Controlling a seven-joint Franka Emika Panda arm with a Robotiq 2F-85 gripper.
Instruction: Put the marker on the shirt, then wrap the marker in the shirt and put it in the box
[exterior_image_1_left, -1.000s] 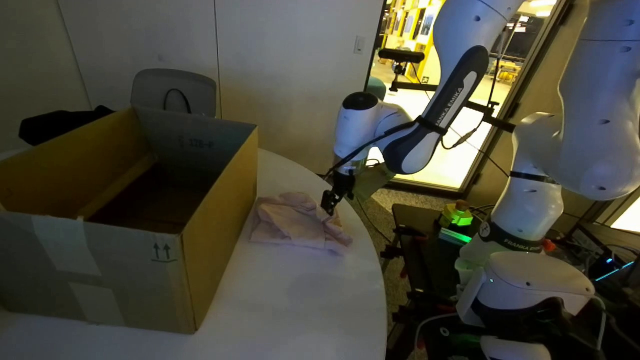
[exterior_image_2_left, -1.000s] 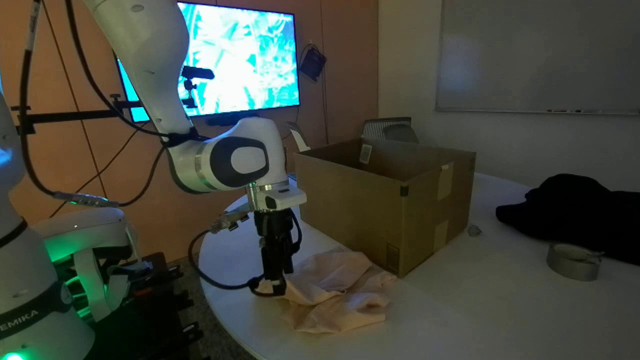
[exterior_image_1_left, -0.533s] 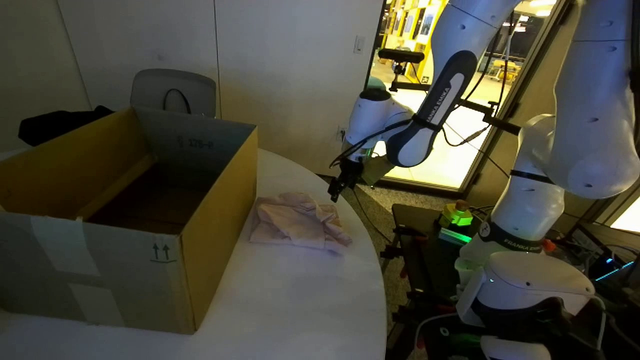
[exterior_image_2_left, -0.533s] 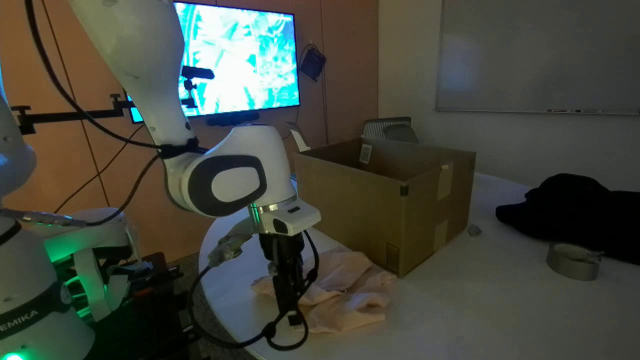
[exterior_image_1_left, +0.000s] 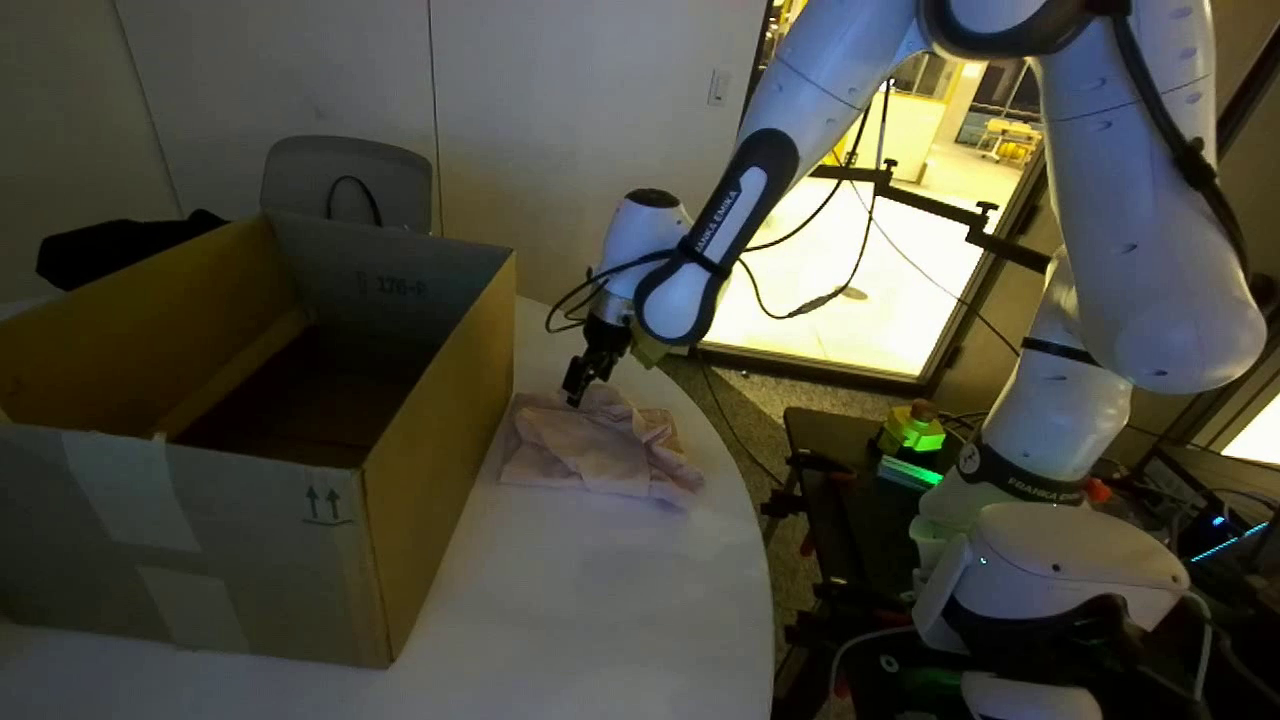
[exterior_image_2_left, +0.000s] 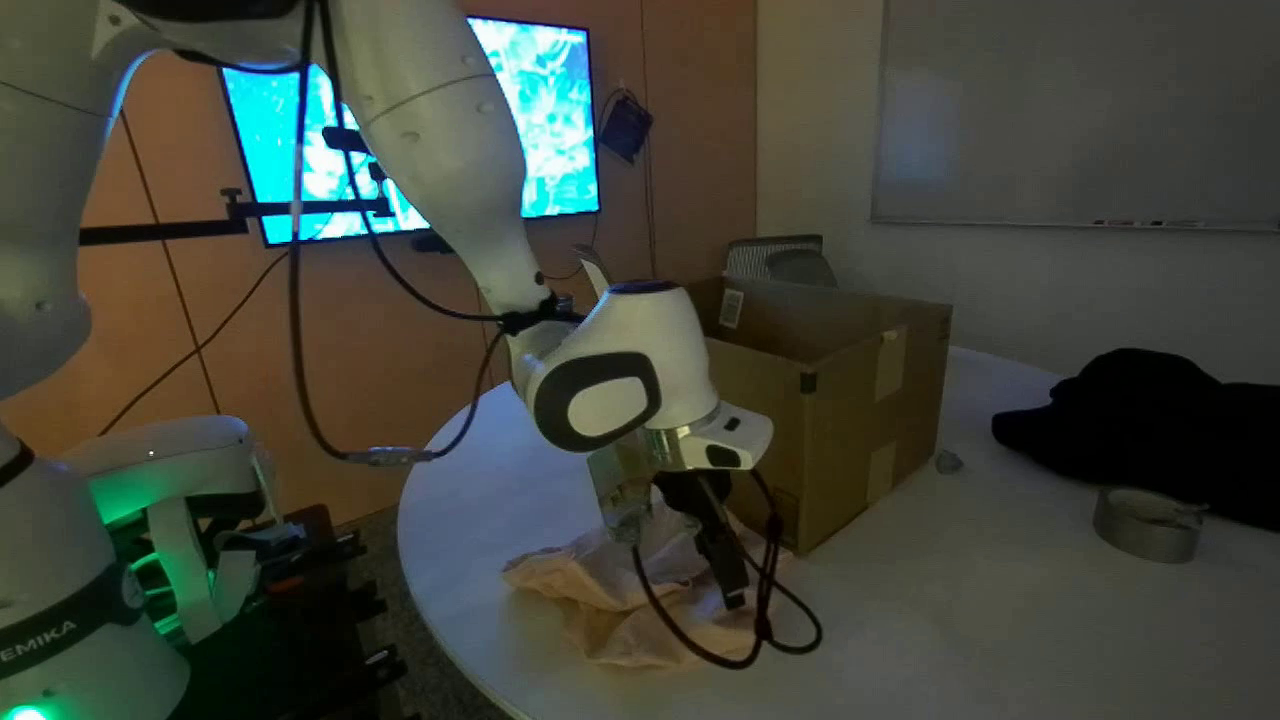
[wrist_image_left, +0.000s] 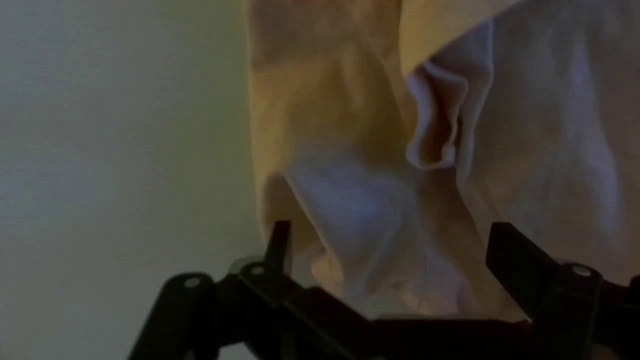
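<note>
The pale pink shirt (exterior_image_1_left: 590, 455) lies crumpled and partly folded on the white table, beside the cardboard box. It also shows in an exterior view (exterior_image_2_left: 625, 625) and in the wrist view (wrist_image_left: 345, 115). The open cardboard box (exterior_image_1_left: 440, 470) stands upright; it also shows in an exterior view (exterior_image_2_left: 870, 400). My gripper (exterior_image_1_left: 574, 392) is over the shirt's box-side part, pointing down and tilted; it also shows in an exterior view (exterior_image_2_left: 735, 600). In the wrist view my gripper (wrist_image_left: 387, 237) is open, fingers wide apart, shirt folds between and below them. Contact cannot be told. The marker is out of sight.
The round table (exterior_image_1_left: 650, 610) has its curved edge close to the shirt on the robot side. A black cloth heap (exterior_image_2_left: 1130, 430), a grey tape roll (exterior_image_2_left: 1145, 525) and a small grey lump (exterior_image_2_left: 948, 461) lie past the box. A chair (exterior_image_1_left: 350, 180) stands behind.
My gripper was at the shirt's robot-side edge, lifted away from it, then moved across the shirt toward the box. The shirt and box look nearly the same.
</note>
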